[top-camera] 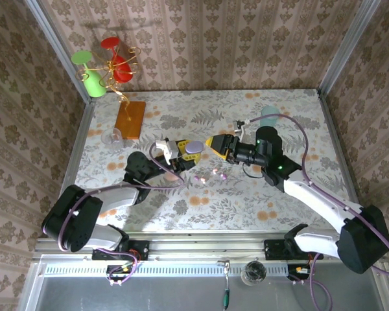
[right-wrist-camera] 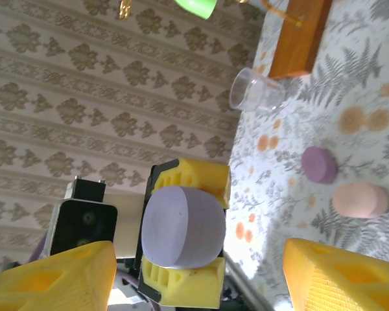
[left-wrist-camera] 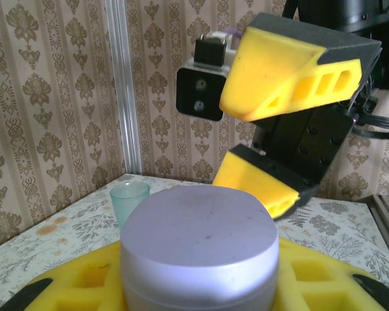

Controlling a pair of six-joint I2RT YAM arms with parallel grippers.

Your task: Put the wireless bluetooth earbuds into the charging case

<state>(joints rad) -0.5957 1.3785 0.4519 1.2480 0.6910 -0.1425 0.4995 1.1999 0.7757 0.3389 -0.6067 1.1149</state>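
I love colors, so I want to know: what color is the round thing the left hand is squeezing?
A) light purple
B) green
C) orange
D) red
A: the case clamped in the left hand is a pale lilac, and both wrist views show it.

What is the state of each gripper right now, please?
Left gripper: closed, holding the lilac case.
Right gripper: open, holding nothing.
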